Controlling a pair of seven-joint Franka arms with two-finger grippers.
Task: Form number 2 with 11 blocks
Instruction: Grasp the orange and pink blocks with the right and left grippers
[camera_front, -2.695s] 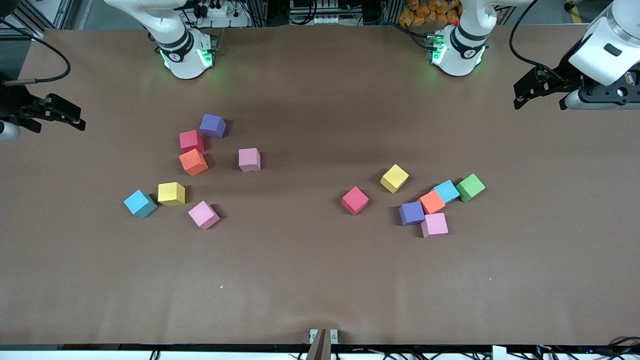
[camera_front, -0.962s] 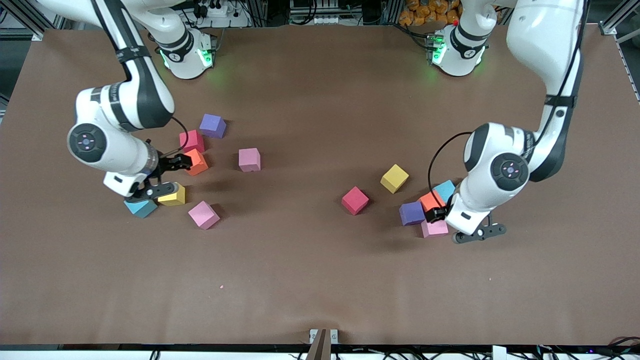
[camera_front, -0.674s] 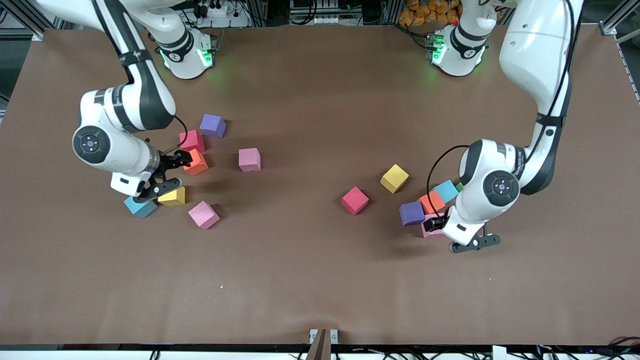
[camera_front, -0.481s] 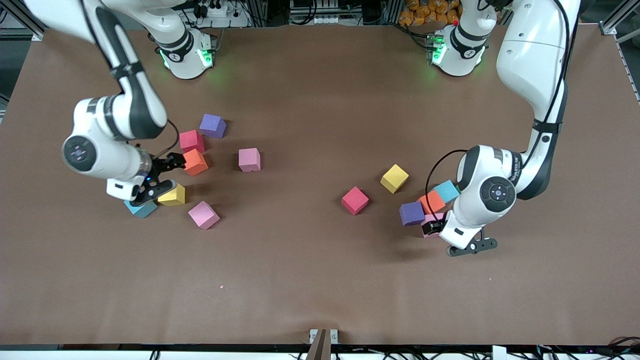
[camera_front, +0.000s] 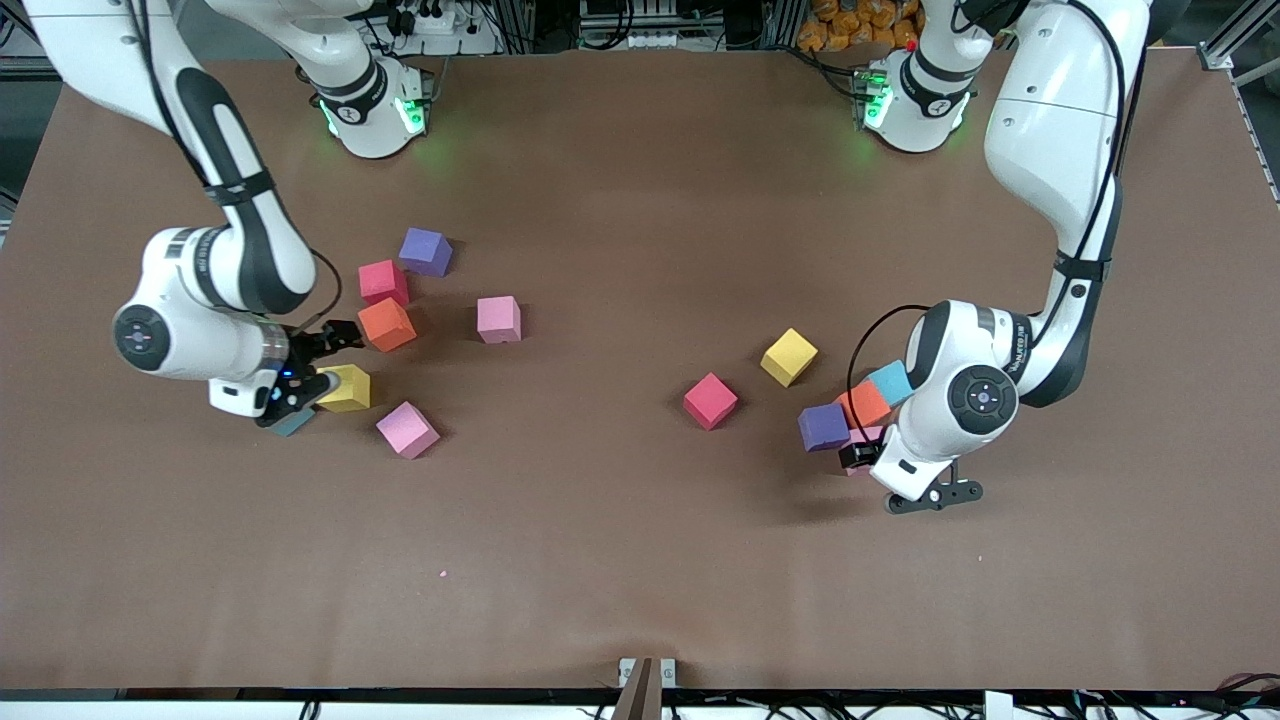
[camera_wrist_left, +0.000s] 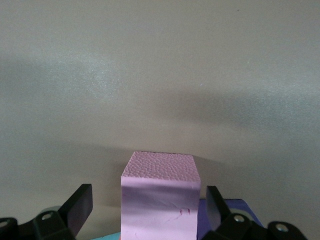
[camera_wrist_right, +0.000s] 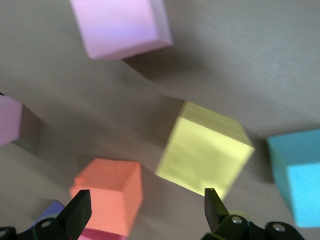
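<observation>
Nearest the front camera, the left gripper (camera_front: 895, 475) is low at the left arm's end of the surface. Its jaws stand wide apart on either side of a pink cube (camera_wrist_left: 159, 200), which touches a purple cube (camera_front: 823, 427) and an orange cube (camera_front: 865, 403). If the jaws close off-centre, they would likely drag those neighbours along or tip the pink one. Farther off, toward the right arm's end, the right gripper (camera_front: 318, 365) hangs with its jaws apart over a yellow cube (camera_wrist_right: 205, 155), beside a light blue cube (camera_wrist_right: 300, 175). The right wrist view is smeared, so closing now risks a corner pinch. The blocks lie in two loose groups, and no number 2 is started. The brown surface (camera_front: 620, 560) is matte and faintly creased. Cables (camera_front: 430, 20) and framing line its farthest edge.
</observation>
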